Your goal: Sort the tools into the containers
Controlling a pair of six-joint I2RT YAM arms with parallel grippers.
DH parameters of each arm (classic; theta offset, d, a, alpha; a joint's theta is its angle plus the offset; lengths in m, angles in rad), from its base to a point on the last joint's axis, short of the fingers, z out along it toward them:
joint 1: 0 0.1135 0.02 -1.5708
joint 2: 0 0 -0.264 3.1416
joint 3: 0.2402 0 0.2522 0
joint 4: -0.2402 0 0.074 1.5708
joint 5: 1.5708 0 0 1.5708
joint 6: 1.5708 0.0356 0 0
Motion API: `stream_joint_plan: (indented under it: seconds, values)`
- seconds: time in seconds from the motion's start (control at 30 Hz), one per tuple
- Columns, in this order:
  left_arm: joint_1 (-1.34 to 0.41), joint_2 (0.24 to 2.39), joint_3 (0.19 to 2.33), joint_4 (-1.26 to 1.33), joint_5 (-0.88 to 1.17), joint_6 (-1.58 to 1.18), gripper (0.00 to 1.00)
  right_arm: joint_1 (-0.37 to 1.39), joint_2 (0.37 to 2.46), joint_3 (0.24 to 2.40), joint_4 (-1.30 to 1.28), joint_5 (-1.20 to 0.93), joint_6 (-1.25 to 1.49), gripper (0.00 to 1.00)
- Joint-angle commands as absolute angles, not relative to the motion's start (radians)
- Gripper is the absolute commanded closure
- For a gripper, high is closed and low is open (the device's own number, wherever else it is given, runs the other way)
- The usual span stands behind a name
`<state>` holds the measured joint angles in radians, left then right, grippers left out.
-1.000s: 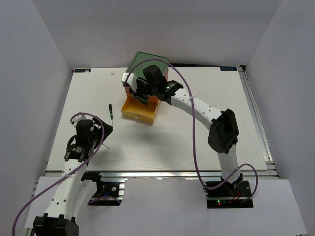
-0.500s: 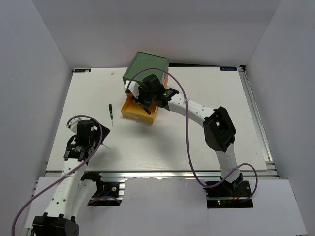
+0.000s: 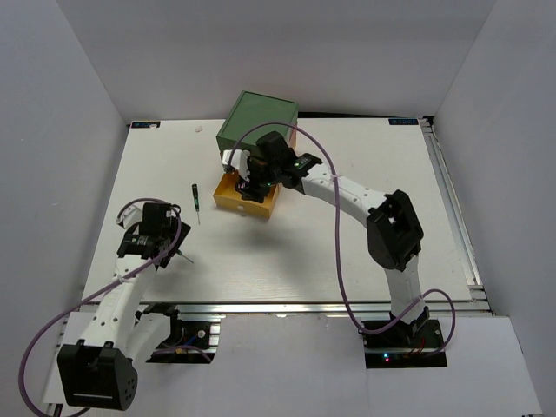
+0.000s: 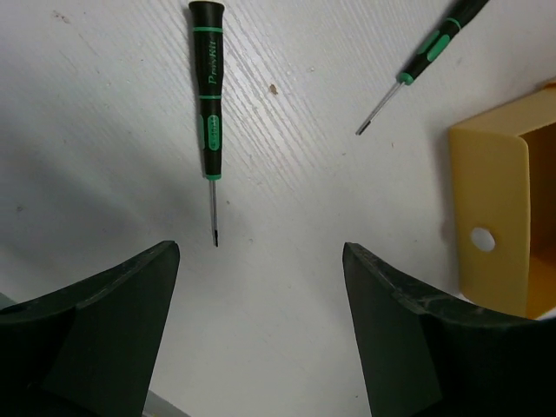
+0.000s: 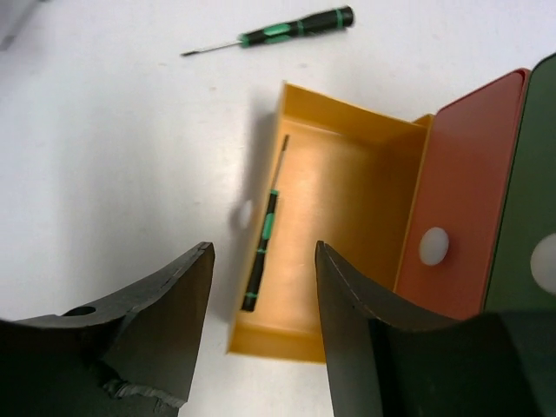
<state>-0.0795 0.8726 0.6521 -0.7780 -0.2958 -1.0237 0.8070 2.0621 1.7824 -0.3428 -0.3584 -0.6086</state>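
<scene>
My right gripper [image 5: 264,261] hangs open over the pulled-out yellow drawer [image 5: 365,139], with nothing between its fingers. A thin black screwdriver with green bands [image 5: 263,248] lies inside that drawer along its front wall. The orange drawer [image 5: 460,174] and green drawer [image 5: 530,174] of the chest [image 3: 258,120] are closed. My left gripper [image 4: 259,261] is open just above the table. A black precision screwdriver [image 4: 209,104] lies ahead of it, tip toward the fingers. Another [image 4: 426,59] lies further off, toward the yellow drawer [image 4: 491,174], and also shows from above [image 3: 196,198].
White round knobs sit on the orange [image 5: 433,246] and green [image 5: 546,261] drawer fronts. The chest stands at the back middle of the white table [image 3: 347,252], which is walled in by white panels. The right arm [image 3: 356,195] reaches across from the near right.
My right gripper has gone from shut to open above the yellow drawer, and a black screwdriver now lies inside it. The left arm has turned and shifted slightly.
</scene>
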Motion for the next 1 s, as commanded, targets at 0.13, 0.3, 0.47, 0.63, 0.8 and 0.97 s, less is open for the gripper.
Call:
stream_joint_plan:
  seconds: [0.13, 0.3, 0.47, 0.63, 0.8, 0.97]
  values:
    - [-0.072, 1.031, 0.726, -0.819, -0.393, -1.057, 0.17, 0.744, 1.849, 1.715, -0.408, -0.544, -0.647, 0.42]
    - [-0.061, 1.199, 0.764, -0.812, -0.420, -1.045, 0.19, 0.674, 1.764, 1.661, -0.423, -0.580, -0.649, 0.41]
    - [-0.026, 1.261, 0.749, -0.720, -0.384, -0.974, 0.20, 0.597, 1.703, 1.617, -0.428, -0.597, -0.647, 0.41]
    - [-0.005, 1.351, 0.747, -0.641, -0.344, -0.927, 0.22, 0.522, 1.667, 1.560, -0.425, -0.609, -0.635, 0.41]
    - [-0.002, 1.428, 0.752, -0.604, -0.318, -0.901, 0.35, 0.466, 1.631, 1.511, -0.423, -0.617, -0.634, 0.41]
    - [0.018, 1.489, 0.770, -0.598, -0.305, -0.891, 0.48, 0.431, 1.595, 1.459, -0.423, -0.624, -0.637, 0.41]
